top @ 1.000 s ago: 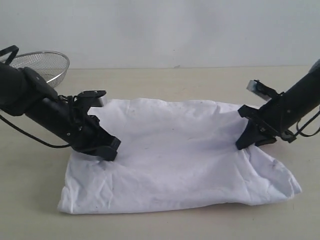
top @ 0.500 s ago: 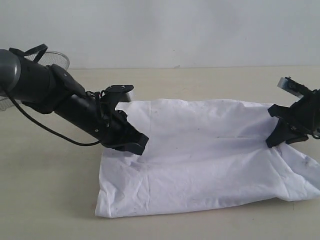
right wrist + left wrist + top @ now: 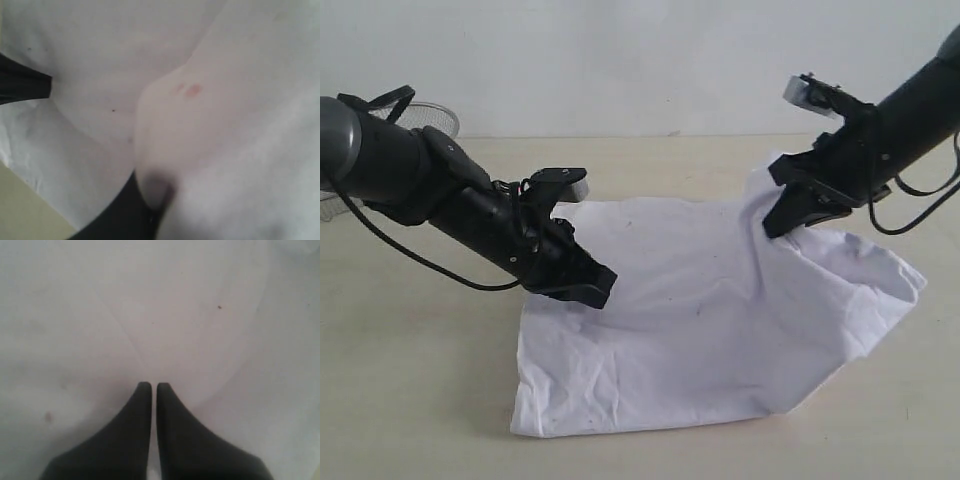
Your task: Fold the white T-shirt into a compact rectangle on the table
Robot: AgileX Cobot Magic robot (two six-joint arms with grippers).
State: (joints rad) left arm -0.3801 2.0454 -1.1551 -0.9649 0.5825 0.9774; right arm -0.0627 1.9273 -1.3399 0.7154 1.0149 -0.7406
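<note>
— Nearest us first: has the front edge moved?

— Barely. The white T-shirt [image 3: 700,330] lies on the table [image 3: 410,400], and its near left corner sits where it was half a second ago. The near right side has changed. It is drawn up and inward into a slanting edge instead of spreading flat.

— And the left gripper?

— The left gripper [image 3: 590,288] has not moved in that half second. Its jaws are clenched, with the tips down on the left part of the shirt. The wrist view shows them together on the cloth, but I cannot tell whether any fabric is nipped between them. I judge it is acting as an anchor.

— So the change is farther back, on the right?

— Yes. The right gripper [image 3: 782,218] has risen off the table and swung toward the middle. It is clamped on the middle of the shirt's right side, and the cloth hangs from it in a peak, off the surface.

— Meaning?

— A fold looks to be starting, with the right side carried over toward the left. The shirt is still a wide, crumpled sheet, so the compact rectangle is some way off.

— Behind all that?

— Only the wire-mesh basket [image 3: 435,120] at the far left, apart from the shirt.
</note>
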